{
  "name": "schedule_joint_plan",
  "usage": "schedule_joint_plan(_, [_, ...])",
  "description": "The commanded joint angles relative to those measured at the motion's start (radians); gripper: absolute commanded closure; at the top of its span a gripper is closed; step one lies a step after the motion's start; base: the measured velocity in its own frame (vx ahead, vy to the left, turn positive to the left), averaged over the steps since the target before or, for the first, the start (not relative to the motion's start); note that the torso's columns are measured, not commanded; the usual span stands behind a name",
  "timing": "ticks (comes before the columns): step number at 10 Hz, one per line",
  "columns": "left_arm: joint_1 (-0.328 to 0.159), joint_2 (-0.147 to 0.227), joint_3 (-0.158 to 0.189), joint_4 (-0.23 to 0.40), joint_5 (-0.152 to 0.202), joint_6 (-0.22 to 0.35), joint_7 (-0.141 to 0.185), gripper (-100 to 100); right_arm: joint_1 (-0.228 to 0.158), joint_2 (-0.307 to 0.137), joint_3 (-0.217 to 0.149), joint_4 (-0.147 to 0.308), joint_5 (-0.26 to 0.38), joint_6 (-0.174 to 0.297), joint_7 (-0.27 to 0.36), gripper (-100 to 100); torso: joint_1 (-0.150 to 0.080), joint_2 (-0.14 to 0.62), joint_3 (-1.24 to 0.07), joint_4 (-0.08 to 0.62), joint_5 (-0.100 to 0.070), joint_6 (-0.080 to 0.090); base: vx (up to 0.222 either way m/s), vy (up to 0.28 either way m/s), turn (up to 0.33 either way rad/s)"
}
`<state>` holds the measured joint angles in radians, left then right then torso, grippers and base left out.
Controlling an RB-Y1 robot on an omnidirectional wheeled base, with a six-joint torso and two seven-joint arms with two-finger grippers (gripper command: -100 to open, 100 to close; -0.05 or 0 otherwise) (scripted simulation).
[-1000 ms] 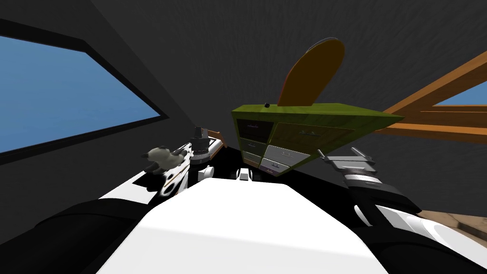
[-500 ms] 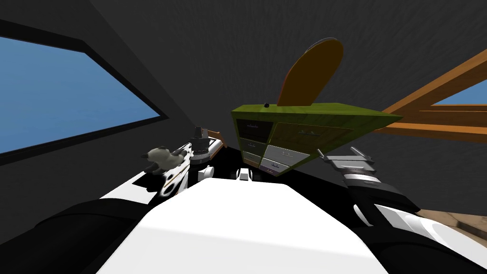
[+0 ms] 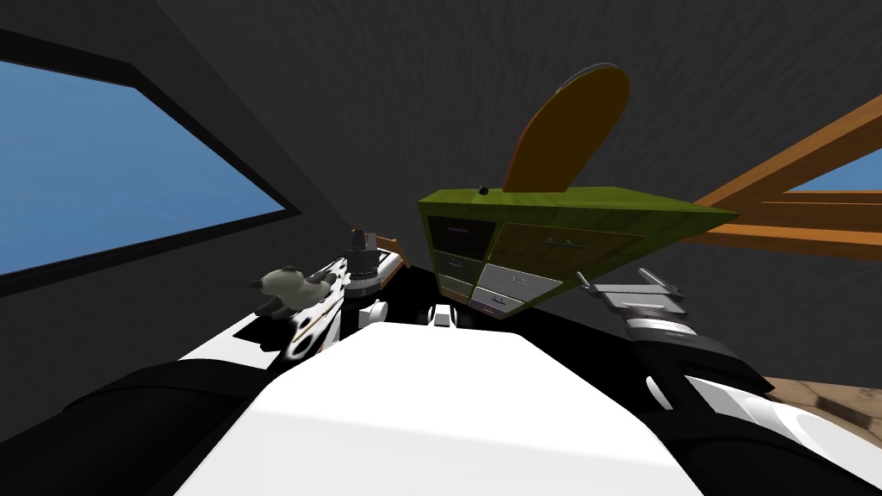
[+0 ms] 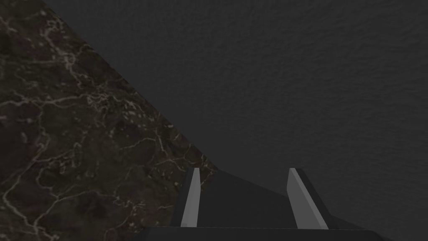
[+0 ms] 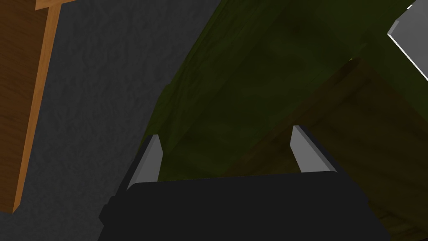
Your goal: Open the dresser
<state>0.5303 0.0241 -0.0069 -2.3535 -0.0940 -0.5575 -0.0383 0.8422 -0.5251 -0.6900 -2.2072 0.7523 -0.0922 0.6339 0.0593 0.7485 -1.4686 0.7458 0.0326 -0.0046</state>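
The dresser [image 3: 551, 228] is olive green, with small dark drawers on one side, a wide brown drawer [image 3: 560, 245] and pale grey drawers [image 3: 512, 280] below, all looking shut. My right gripper [image 3: 616, 277] is open just to the right of its front corner. In the right wrist view the right gripper [image 5: 225, 132] frames the dresser's olive side [image 5: 234, 83] and the brown drawer front [image 5: 368, 125], with nothing between the fingers. My left gripper [image 3: 362, 237] is raised left of the dresser. In its wrist view the left gripper [image 4: 242, 169] is open and empty.
An orange oval panel [image 3: 568, 129] stands on the dresser top beside a small black knob [image 3: 483, 190]. A grey plush toy [image 3: 288, 288] lies on a black-spotted white surface [image 3: 314, 314] at the left. A wooden frame [image 3: 792, 198] runs along the right wall.
My head camera has shifted very slightly. Both arms and the dresser's drawers stand as before.
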Motion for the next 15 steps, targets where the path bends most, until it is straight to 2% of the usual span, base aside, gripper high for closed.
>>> schedule_joint_plan(1, [0.0,0.0,0.0,0.0,0.0,0.0,0.0,0,-0.014,-0.012,-0.009,-0.017,0.015,-0.012,0.029,-100,-0.001,0.0,-0.001,0.0,0.001,0.0,-0.008,-0.011,0.01])
schedule_joint_plan(3, [0.0,0.0,0.0,0.0,0.0,0.0,0.0,0,-0.007,-0.015,-0.014,-0.029,0.02,-0.011,0.033,-100,0.0,-0.001,0.0,-0.001,-0.001,0.001,0.006,0.014,-0.005])
schedule_joint_plan(12, [0.0,0.0,0.0,0.0,0.0,0.0,0.0,0,-0.007,-0.015,-0.014,-0.029,0.02,-0.011,0.033,-100,0.004,-0.001,-0.002,-0.001,0.003,0.0,0.003,0.004,-0.005])
schedule_joint_plan(13, [0.0,0.0,0.0,0.0,0.0,0.0,0.0,0,-0.029,0.012,0.003,0.006,0.003,-0.018,0.026,-100,0.004,-0.002,-0.002,0.0,0.003,-0.001,-0.005,-0.046,-0.046])
schedule_joint_plan(15, [0.0,0.0,0.0,0.0,0.0,0.0,0.0,0,-0.06,0.033,0.006,0.018,0.003,-0.044,0.052,-100,-0.012,0.002,0.001,0.003,-0.005,0.003,-0.009,-0.034,-0.046])
